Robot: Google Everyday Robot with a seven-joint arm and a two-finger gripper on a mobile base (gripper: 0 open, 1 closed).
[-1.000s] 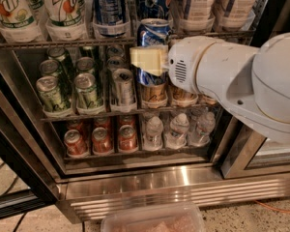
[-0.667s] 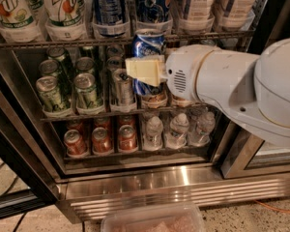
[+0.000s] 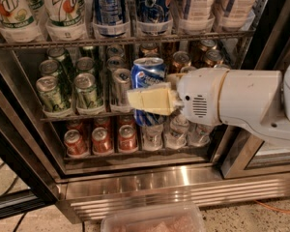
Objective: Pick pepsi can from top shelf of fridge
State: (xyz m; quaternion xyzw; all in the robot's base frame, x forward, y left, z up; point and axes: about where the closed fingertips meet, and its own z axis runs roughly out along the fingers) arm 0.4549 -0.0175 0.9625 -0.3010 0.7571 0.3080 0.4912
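Moved: pepsi can [image 3: 147,74], lower, clear of top shelf [image 3: 193,36]
Gripper [image 3: 140,95]: before middle rack [image 3: 77,115]
Fingers [image 3: 153,100]: clamped on pepsi can

My hand [image 3: 147,99], closed on the pepsi can [image 3: 147,73], hangs before the middle rack [image 3: 77,116]. 7up bottles [image 3: 12,11] stand at the top left, pale bottles [image 3: 198,4] at the top right. Green cans [image 3: 89,91] fill the middle rack's left edge, with a silver can [image 3: 121,86] just beside them and bronze cans [image 3: 181,61] toward the right. Below, red cans [image 3: 101,140] sit left and clear bottles [image 3: 176,132] right. A clear plastic tub [image 3: 152,221] lies on the speckled floor [image 3: 241,216], dark cables [image 3: 0,170] at left.
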